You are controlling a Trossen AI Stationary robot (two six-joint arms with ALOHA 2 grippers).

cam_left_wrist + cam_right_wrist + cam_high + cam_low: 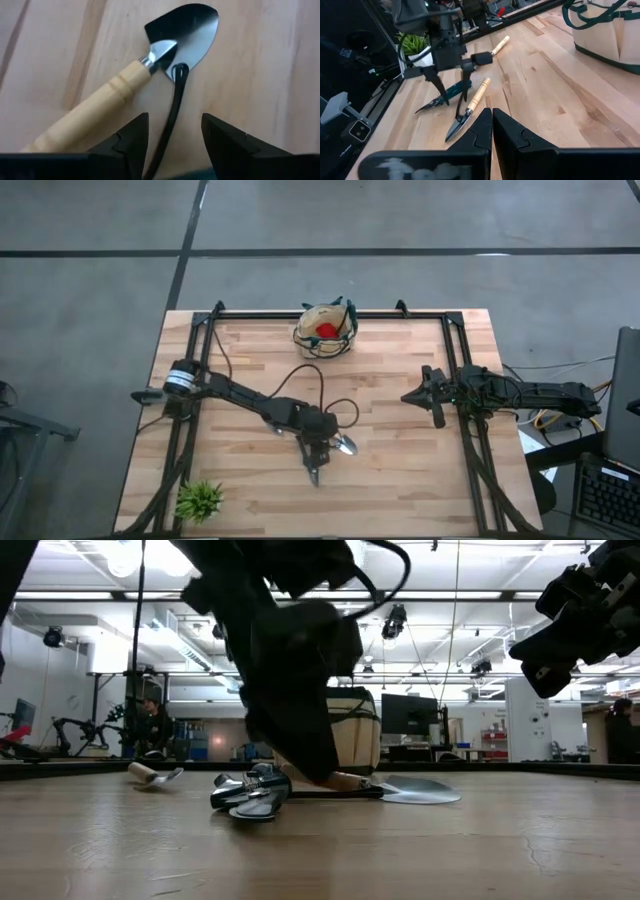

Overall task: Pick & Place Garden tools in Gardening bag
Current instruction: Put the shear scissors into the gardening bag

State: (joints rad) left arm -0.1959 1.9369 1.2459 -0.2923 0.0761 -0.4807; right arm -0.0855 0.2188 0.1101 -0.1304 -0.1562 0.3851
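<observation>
The left gripper (172, 137) hangs open over a trowel (125, 85), its wooden handle beside one finger, not between them. Closing here could pinch the loose cable (172, 110) instead. The gardening bag (326, 328) sits far beyond; the right gripper (492, 122) waits closed.

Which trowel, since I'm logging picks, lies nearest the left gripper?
The near trowel lying just ahead of the open left gripper; the other trowel lies well apart, under the left arm's forearm.
</observation>
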